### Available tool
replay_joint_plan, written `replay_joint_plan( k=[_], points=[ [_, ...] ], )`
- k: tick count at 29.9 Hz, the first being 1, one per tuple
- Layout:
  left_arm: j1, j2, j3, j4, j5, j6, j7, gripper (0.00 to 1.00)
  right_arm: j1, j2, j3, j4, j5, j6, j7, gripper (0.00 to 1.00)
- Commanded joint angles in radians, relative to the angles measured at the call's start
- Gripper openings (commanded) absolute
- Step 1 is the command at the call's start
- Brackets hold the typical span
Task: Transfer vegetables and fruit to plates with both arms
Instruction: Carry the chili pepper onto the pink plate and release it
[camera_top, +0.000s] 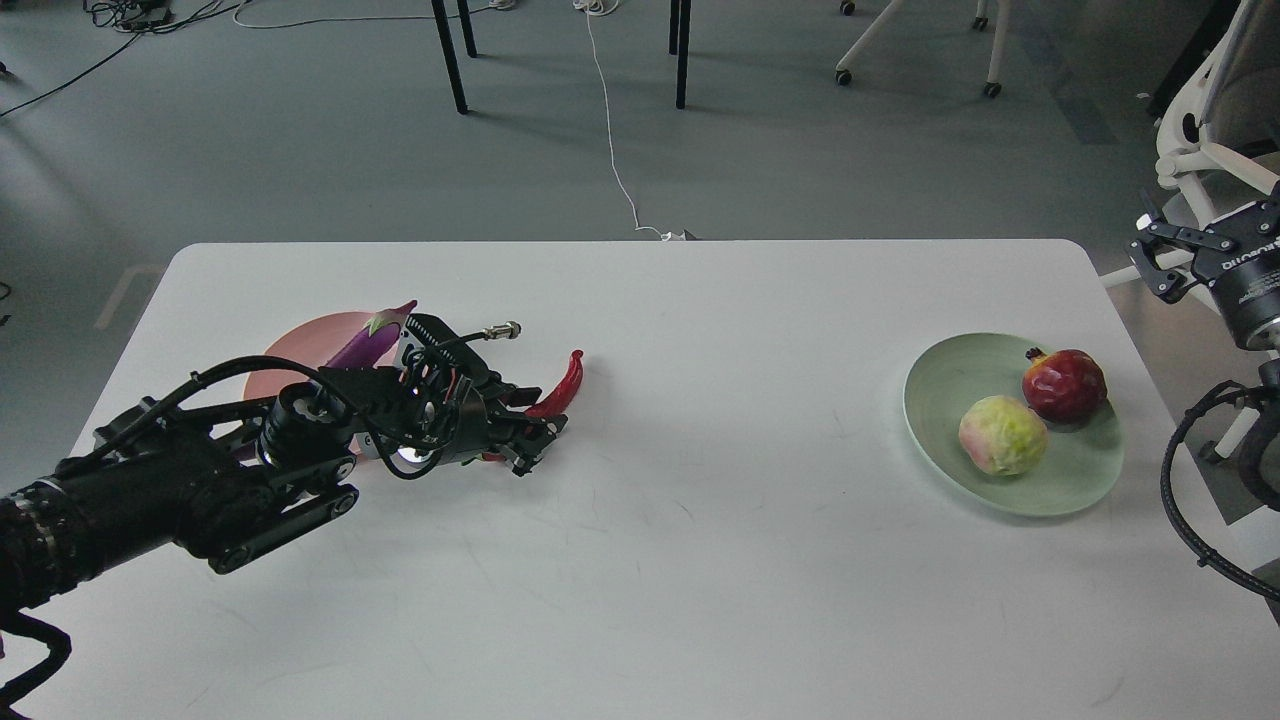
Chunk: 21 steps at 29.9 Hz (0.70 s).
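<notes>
Both fruits, the dark red pomegranate (1064, 384) and the round yellow-green fruit (1002, 434), lie on the pale mint plate (1060, 490), far right of the pale pink plate (300, 345). The glossy purple eggplant (372, 340) rests on the pink plate. The curved red chili (562, 390) lies on the white table (640, 560) just right of that plate, so it appears to be what is left; the left gripper (528, 440) is at its middle, grip not discernible, while the right gripper (1160, 262) hangs spread and empty.

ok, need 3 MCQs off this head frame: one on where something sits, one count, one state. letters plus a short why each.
1. Where is the pomegranate?
A. on the green plate
B. on the pink plate
C. on the bare table

2. How many fruits lie on the green plate?
A. one
B. two
C. three

3. What is the state of the chili pepper?
A. on the pink plate
B. on the table at the left gripper
C. held by the right gripper

Answers:
1 A: it sits on the far side of the green plate.
2 B: the pomegranate and the yellow-green fruit.
3 B: it lies on the white top, right of the pink plate.
</notes>
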Motion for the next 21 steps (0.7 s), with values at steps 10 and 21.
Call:
replay_joint_plan(
  k=[10,21],
  points=[
    [-0.004,0.31,-0.084,-0.208,-0.061,0.082,-0.067,0.14,0.002,-0.002,0.011,0.0,0.0,0.0,0.0,0.99],
    [0.015,0.482,-0.081,-0.114,-0.135,0.086,-0.103,0.16,0.003,0.012,0.011,0.003,0.0,0.0,0.0,0.99]
  ],
)
